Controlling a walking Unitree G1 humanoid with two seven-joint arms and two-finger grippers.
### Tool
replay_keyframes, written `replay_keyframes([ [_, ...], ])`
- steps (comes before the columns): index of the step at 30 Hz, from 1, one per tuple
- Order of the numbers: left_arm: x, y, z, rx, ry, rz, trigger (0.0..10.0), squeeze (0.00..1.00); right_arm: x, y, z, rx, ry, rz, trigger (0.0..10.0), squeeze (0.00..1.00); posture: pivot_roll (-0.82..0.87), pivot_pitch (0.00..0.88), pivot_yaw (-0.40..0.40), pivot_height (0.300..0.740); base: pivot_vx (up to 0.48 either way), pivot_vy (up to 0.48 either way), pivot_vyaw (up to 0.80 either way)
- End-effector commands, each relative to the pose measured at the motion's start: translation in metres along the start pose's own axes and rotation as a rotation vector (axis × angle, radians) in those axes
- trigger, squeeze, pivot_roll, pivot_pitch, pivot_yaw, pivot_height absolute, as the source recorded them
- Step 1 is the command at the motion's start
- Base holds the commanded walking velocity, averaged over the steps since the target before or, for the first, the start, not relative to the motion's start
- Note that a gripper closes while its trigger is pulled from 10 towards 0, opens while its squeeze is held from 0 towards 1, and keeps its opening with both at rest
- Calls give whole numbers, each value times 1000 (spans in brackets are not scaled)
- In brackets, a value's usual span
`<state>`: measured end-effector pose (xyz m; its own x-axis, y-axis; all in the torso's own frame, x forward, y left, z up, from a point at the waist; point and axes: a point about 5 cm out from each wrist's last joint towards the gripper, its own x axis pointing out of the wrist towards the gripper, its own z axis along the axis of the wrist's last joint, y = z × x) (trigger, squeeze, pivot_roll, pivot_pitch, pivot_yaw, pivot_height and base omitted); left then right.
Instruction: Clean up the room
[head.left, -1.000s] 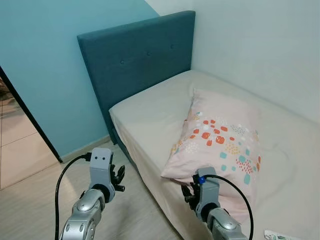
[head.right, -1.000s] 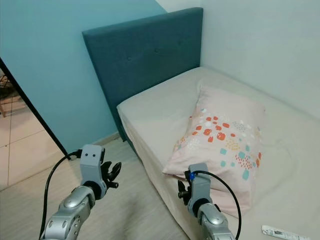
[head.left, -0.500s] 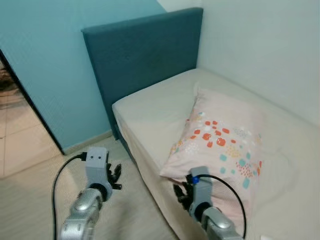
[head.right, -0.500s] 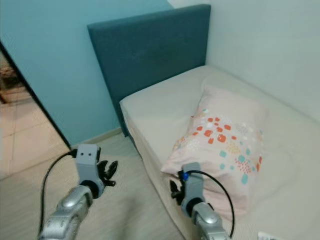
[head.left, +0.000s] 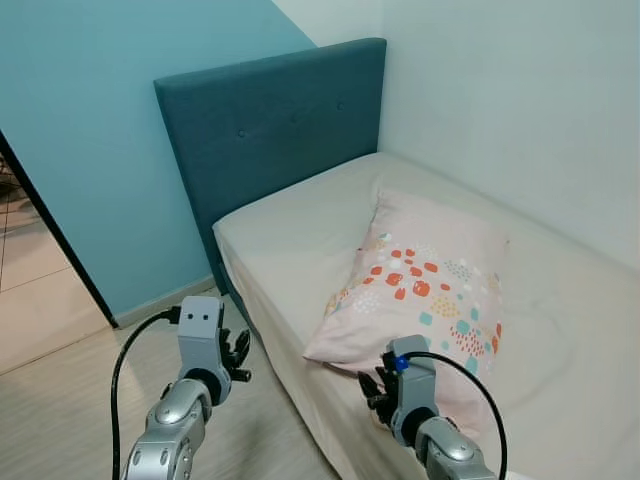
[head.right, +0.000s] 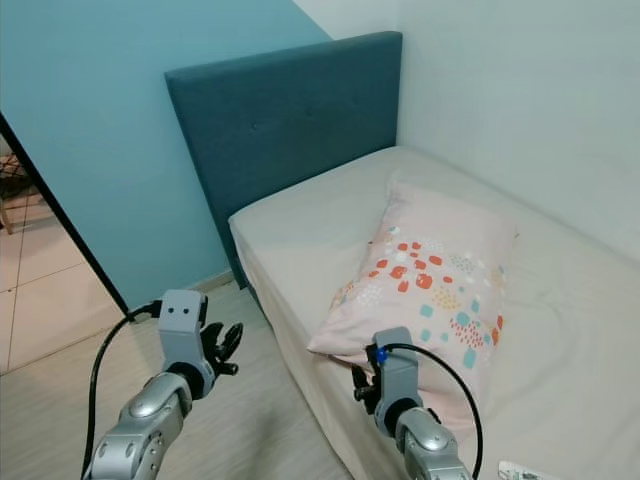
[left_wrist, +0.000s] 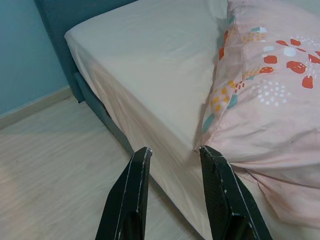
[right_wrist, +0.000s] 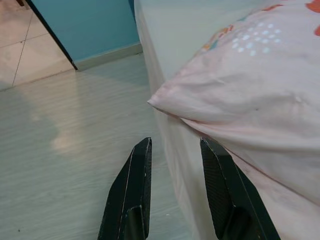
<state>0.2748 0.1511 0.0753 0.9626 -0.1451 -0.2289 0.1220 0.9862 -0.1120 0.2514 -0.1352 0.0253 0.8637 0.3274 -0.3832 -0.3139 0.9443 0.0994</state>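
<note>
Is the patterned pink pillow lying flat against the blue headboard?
No, the patterned pink pillow lies mid-mattress, apart from the blue headboard.

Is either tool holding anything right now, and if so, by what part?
Nothing is held. The left tool and right tool are both open and empty, short of the pink patterned pillow.

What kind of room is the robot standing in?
Most likely a bedroom: a bed with a padded blue headboard stands in the corner, and a patterned pillow lies on it, one corner past the edge.
</note>
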Motion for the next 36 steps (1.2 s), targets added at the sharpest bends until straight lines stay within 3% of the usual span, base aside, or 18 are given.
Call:
replay_keyframes([
  [1, -1, 3, -1, -6, -2, 18, 10000, 0, 1, -1, 0, -7, 6, -16, 10000, 0, 35, 0, 34, 737, 0, 0, 0],
  [9, -1, 2, -1, 1, -5, 14, 10000, 0, -2, -17, 2, 50, -21, -142, 10000, 0, 33, 0, 36, 722, 0, 0, 0],
  [36, 0, 3, 0, 1, -12, 19, 10000, 0, -3, -22, 6, 42, -38, -169, 10000, 0, 30, 14, 27, 637, 0, 0, 0],
])
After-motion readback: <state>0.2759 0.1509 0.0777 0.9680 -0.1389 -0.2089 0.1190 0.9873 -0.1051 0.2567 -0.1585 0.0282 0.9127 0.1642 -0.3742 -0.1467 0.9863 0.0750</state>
